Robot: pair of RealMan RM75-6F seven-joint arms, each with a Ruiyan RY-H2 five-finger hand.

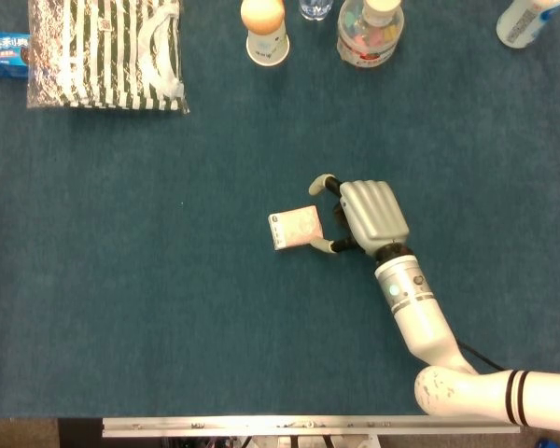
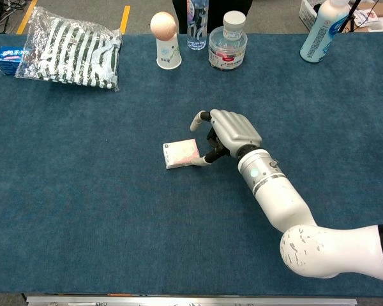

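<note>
Centrally on the blue cloth-covered table (image 1: pixel 149 308), the right hand (image 1: pixel 371 211) lay palm-down beside a small pink-and-white packet (image 1: pixel 294 228) — fingers spread apart, thumb tip just touching the packet's near edge, nothing gripped. Along the far edge stood a striped bag (image 1: pixel 105 51), a paper cup topped by an egg-like ball (image 1: pixel 264 31) and a clear jar (image 1: pixel 370 34) — all well apart from the hand.

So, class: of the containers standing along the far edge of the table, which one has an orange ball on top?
The white paper cup, left of the clear bottle and the jar; neither carries a ball.
</note>
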